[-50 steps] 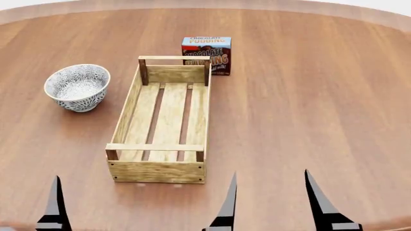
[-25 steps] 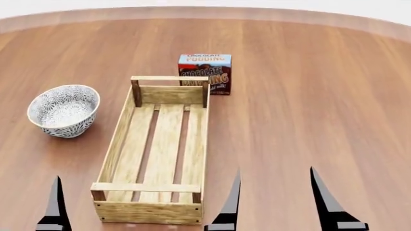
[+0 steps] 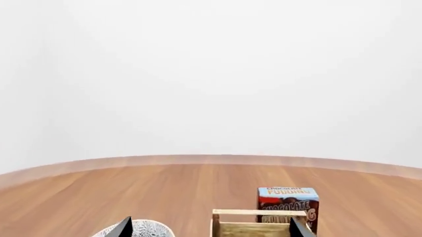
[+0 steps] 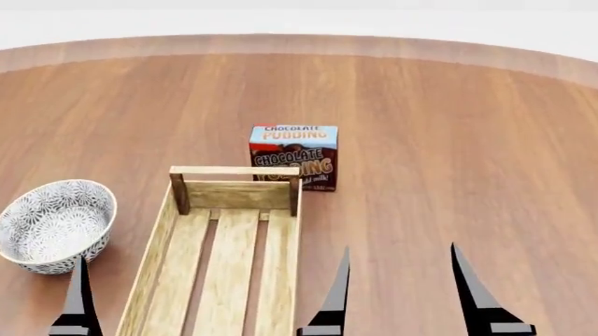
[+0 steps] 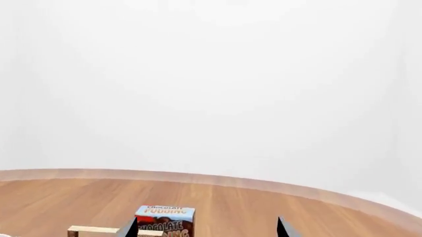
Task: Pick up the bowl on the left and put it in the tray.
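The bowl [image 4: 54, 224], white with a grey-black floral pattern, stands on the table at the left, just left of the tray [image 4: 234, 192]. The tray is a long light-wood slatted crate that runs out of the head view's bottom. One of my left gripper's fingers [image 4: 78, 301] shows just near of the bowl. In the left wrist view the left gripper [image 3: 211, 228] is open and holds nothing, with the bowl [image 3: 148, 230] and the tray's end [image 3: 260, 224] ahead of it. My right gripper [image 4: 399, 262] is open and empty, right of the tray.
A chocolate pudding box [image 4: 293, 155] stands upright just behind the tray's far end; it also shows ahead of the right gripper [image 5: 205, 226] as the box [image 5: 165, 219]. The round wooden table [image 4: 449, 140] has its far curved edge [image 4: 299, 45] beyond.
Bowl, tray and pudding box have slid down the head view and grown larger, so the view has closed in on them. Both grippers keep their place in the picture, still open.
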Robot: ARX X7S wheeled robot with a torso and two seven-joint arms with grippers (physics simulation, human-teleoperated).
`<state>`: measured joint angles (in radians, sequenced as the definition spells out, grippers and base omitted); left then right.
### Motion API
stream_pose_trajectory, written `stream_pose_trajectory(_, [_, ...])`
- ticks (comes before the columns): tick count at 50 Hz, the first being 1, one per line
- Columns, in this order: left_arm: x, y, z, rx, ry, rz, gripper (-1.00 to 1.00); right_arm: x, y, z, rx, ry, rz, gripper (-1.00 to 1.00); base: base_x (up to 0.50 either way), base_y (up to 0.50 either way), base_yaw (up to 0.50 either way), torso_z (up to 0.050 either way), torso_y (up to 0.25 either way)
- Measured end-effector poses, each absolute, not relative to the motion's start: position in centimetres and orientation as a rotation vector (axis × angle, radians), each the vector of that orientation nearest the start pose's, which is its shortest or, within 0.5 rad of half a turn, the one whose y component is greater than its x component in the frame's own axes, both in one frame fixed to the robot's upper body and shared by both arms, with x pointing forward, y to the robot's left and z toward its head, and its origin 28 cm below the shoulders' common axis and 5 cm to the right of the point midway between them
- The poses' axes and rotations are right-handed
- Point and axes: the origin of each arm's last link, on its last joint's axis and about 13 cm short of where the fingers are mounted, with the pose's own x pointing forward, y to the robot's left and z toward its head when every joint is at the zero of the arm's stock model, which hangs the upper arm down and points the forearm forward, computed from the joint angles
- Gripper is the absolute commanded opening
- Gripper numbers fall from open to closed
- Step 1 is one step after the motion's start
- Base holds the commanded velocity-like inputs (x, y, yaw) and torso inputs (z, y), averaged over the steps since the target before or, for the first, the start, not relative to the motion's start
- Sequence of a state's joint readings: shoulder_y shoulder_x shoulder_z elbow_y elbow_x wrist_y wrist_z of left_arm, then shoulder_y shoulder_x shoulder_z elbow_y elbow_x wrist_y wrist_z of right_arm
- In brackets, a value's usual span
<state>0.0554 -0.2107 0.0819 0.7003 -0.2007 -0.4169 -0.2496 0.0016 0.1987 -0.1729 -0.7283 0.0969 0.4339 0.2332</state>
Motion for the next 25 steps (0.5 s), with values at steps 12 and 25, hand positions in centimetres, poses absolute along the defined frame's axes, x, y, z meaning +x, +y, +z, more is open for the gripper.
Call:
stream_pose_trajectory(12, [17.89, 21.33, 11.86, -0.008, -0.200, 0.036, 1.00, 18.34, -8.95, 13.05, -0.061, -0.285, 0.019, 1.00, 0.39, 0.00, 0.00, 0.000, 0.001])
stream_pose_trajectory(25, [17.80, 21.32, 11.95, -0.020, -0.200, 0.033, 1.00, 18.28, -8.96, 13.04, -0.097, -0.284, 0.008, 1.00, 0.00, 0.41, 0.00, 0.000, 0.000])
